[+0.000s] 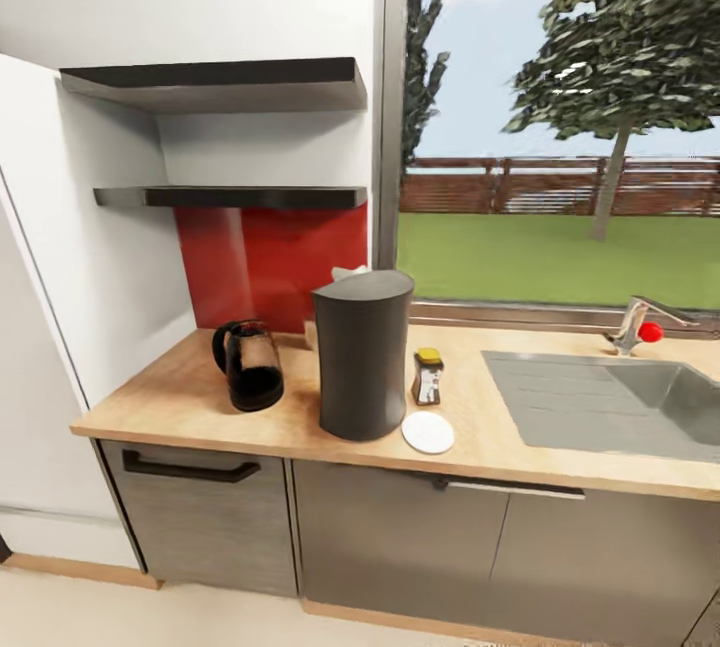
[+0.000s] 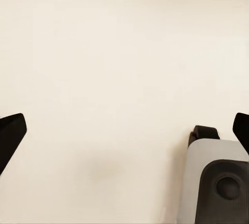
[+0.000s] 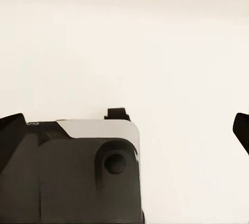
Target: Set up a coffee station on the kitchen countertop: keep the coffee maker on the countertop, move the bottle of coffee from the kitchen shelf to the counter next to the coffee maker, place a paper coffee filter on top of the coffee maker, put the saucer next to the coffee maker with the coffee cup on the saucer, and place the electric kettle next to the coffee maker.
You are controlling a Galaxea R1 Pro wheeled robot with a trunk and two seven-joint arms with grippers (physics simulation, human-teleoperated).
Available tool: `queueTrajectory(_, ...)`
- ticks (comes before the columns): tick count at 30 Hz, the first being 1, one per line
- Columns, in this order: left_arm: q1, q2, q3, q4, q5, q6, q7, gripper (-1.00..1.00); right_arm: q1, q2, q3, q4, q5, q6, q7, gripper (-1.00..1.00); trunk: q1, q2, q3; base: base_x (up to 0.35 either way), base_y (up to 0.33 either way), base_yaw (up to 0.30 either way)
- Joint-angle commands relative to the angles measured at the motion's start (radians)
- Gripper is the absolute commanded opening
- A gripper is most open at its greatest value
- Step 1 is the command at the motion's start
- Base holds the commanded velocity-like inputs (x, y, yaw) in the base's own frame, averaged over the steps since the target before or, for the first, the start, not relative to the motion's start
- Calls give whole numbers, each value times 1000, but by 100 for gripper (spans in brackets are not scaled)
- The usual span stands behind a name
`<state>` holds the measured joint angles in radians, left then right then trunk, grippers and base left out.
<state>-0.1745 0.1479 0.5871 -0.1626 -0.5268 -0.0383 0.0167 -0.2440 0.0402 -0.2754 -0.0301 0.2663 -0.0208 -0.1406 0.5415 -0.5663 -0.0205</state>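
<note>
Maker (image 1: 363, 355) mid-counter (image 1: 180, 397); kettle (image 1: 250, 364) well left; bottle (image 1: 428, 376) and saucer (image 1: 428, 432) just right; filter (image 1: 347, 273) peeking behind top; sink (image 1: 600, 402), faucet (image 1: 632, 323) farther right; shelves bare; left gripper (image 2: 124, 130) and right gripper (image 3: 124, 128) spread, empty, over floor.

head faces countertop (image 1: 180, 397), wrists face floor (image 2: 114, 78)

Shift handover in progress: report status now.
Left gripper and right gripper open, empty. Tall dark-grey cylinder coffee maker on light-wood countertop, flanked by glass kettle, brown coffee bottle, empty white saucer. Nothing obstructing.
</note>
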Motion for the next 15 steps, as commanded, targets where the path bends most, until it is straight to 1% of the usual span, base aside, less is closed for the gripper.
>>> queueTrajectory(1, 0, 0, 6, 2, -10, -5, 2, 100, 3, 1, -8, 1, 10, -2, -3, 100, 1, -2, -2, 23, 340, -293)
queueTrajectory(7, 1, 2, 4, 2, -9, -6, 2, 100, 6, 3, -7, 1, 10, -2, 6, 100, 1, -2, -2, 7, 340, -293)
queueTrajectory(10, 1, 2, 4, 2, -9, -10, 2, 100, 8, 4, -7, 1, 10, -2, 61, 100, 1, -2, -2, 0, 340, -293)
queueTrajectory(11, 4, 4, 5, 2, -9, -26, 2, 100, 11, 2, -8, 1, 11, -2, 117, 100, 1, -2, -2, 0, 340, -293)
queueTrajectory(15, 6, 5, 5, 2, -9, -30, 2, 100, 13, 1, -8, 1, 11, -2, 124, 100, 1, -2, -2, 0, 340, -293)
